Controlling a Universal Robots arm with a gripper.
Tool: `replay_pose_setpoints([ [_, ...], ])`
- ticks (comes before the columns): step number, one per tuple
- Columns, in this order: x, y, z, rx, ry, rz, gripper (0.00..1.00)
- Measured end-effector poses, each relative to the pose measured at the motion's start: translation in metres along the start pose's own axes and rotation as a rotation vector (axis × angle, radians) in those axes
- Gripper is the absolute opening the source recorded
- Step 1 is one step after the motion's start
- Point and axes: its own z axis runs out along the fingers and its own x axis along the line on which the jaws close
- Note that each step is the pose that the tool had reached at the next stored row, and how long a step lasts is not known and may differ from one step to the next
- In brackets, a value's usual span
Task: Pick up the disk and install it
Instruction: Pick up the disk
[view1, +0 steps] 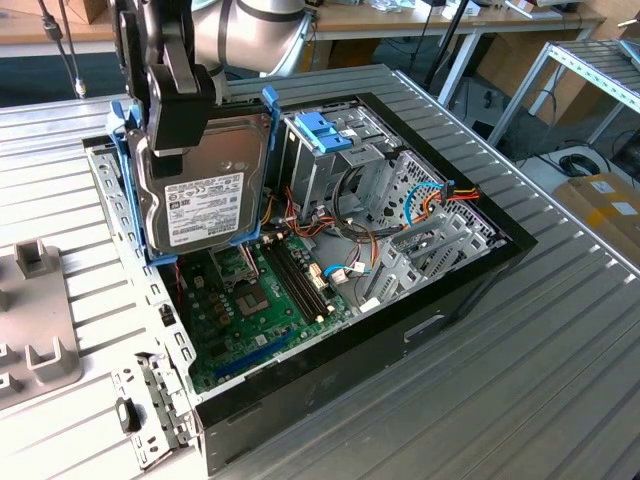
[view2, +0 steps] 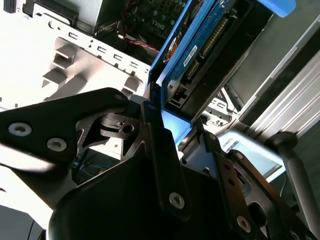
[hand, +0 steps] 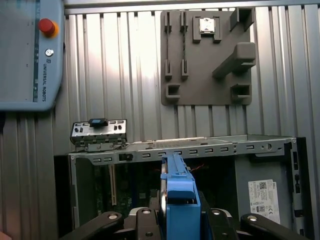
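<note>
Open computer case (view1: 400, 350) (motherboard (view1: 255, 320) exposed), grey fixture (view1: 45, 350)

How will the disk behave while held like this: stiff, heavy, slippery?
The disk looks like a rigid metal slab, so probably stiff and dense for its size. Held roughly upright by its top edge in the gripper, it may swing or slip. Its blue bracket is thin plastic, likely flexing if knocked.

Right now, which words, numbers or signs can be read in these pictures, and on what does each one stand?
Disk label, on the disk: too small to read.
Sticker, on the disk's board side: too small to read.
Box label, on the grey box: too small to read.
Pendant: one line of capitals, a maker's name, not quoted.
</note>
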Motion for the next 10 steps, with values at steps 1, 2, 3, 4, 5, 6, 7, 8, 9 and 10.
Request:
replay_pose_setpoints([
  [1, 0.0002, -0.0011, 0.0, 0.0, -0.0001, 0.0, 0.37],
  [2, 0.0003, -0.002, -0.0001, 0.0, 0.0, 0.0, 0.37],
  [3, 0.0004, -0.0027, -0.0001, -0.0001, -0.0001, 0.0, 0.37],
  [4, 0.0005, -0.0034, -0.0001, -0.0001, 0.0, 0.0, 0.37],
  [5, 0.0006, -0.004, -0.0001, -0.0001, 0.0, 0.0, 0.37],
  [6, 0.0007, -0.0047, -0.0002, -0.0001, 0.0, 0.0, 0.37],
  [7, 0.0008, -0.0053, -0.0002, -0.0002, 0.0, 0.0, 0.37],
  [8, 0.001, -0.0062, -0.0002, -0.0002, -0.0001, 0.0, 0.37],
  [9, 0.0011, -0.0068, -0.0002, -0.0002, -0.0001, 0.0, 0.37],
  [10, 0.0012, -0.0074, -0.0002, -0.0002, -0.0001, 0.0, 0.37],
])
